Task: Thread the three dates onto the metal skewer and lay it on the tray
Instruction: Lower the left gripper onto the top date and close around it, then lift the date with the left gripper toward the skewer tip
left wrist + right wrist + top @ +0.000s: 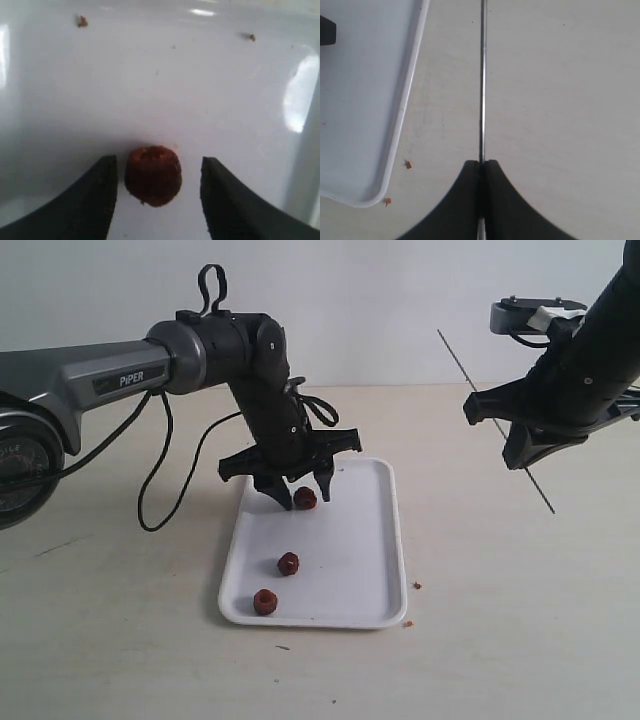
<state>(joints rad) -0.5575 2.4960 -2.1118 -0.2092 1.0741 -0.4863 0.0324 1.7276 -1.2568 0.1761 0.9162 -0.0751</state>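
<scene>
At centre frame, the jaws of the left arm (250,370) stand released astride one date (305,498) at the upper end of the white tray (350,540), a gap on either side of the fruit. A second date (288,563) and a third date (265,602) lie toward the tray's lower left. At upper right, the jaws of the right arm (590,350) are clenched on the thin metal skewer (455,357), tilted in the air, well apart from the tray. Crumbs (417,585) dot the counter (120,660) by the tray's lower right corner.

frontal overview, wrist close-ups, all showing tray (350,540)
</scene>
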